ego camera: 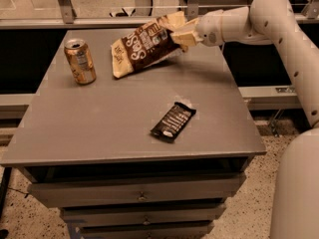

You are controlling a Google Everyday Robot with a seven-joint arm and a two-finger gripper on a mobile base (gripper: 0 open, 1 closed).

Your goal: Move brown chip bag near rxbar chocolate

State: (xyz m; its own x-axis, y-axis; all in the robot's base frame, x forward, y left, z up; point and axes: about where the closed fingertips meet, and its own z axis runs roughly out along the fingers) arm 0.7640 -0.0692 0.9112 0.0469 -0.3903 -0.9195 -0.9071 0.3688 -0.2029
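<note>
The gripper (178, 34) is at the far right of the grey table (99, 118), reaching in from the right on the end of the cream-coloured arm (234, 24). Its fingers (187, 29) are clamped on the upper right end of the brown chip bag (144, 46).

The bag is crinkly, with a dark brown centre carrying large white lettering and tan-yellow ends. It hangs tilted, its gripped right end high and its left end sloping down toward the tabletop over the far middle of the table. Whether that low left corner touches the surface cannot be told. It is the largest item on the table.

The rxbar chocolate (173, 121) lies flat on the near right part of the table, a small dark bar with white print, set at a diagonal. It is well apart from the bag, nearer to the front edge.

A golden soda can (79, 61) stands upright at the far left, just left of the bag's low end and not touching it. Below the tabletop are drawers (142, 195).
</note>
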